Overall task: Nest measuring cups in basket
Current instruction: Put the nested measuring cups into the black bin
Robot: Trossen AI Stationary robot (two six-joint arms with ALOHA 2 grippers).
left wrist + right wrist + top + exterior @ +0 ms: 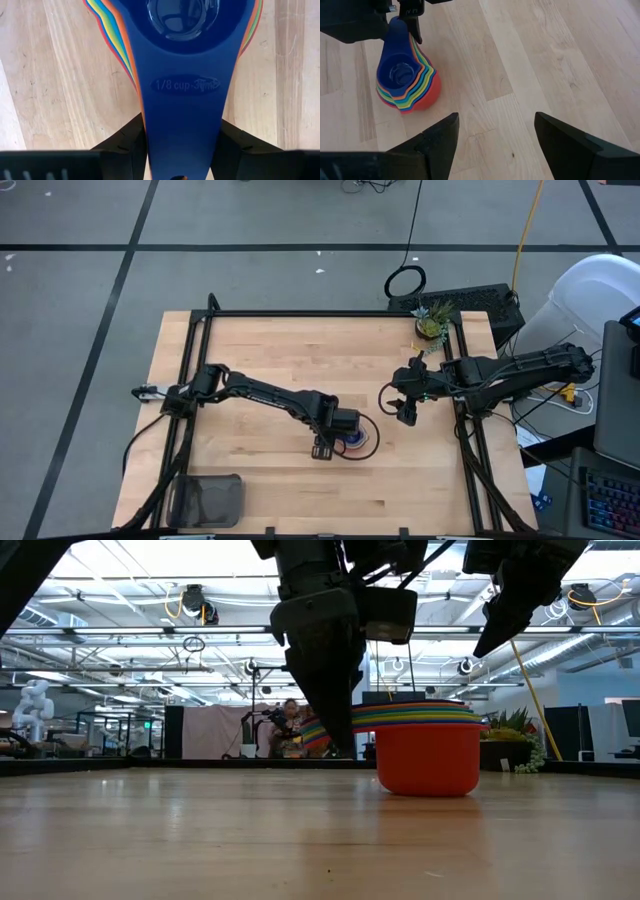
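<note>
The measuring cups (357,442) are seen already nested into one stack, red outermost and a dark blue cup marked one-eighth cup innermost; the stack stands upright on the wooden table (270,350), well apart from the basket (207,500), which sits at the table's near left corner and holds nothing visible. The stacked flat handles are fanned together and point toward the left gripper (181,150); its two dark fingers are seen set on either side of the handle bundle, partly closed and touching or all but touching the edges; whether a firm grip has been made cannot be told. The right gripper (495,135) is held above the table on the far side of the stack from the basket, its fingers spread wide and empty.

The stack is judged light, rigid and smooth; thin plastic handles may be expected to slip or splay under a sideways pinch, and the inner cups could be shaken loose if the stack is tilted. The handle bundle close to the bowls is judged the best place to be taken, so that all layers are clamped together; the stack should be kept level while it is carried to the basket and lowered inside its walls.
</note>
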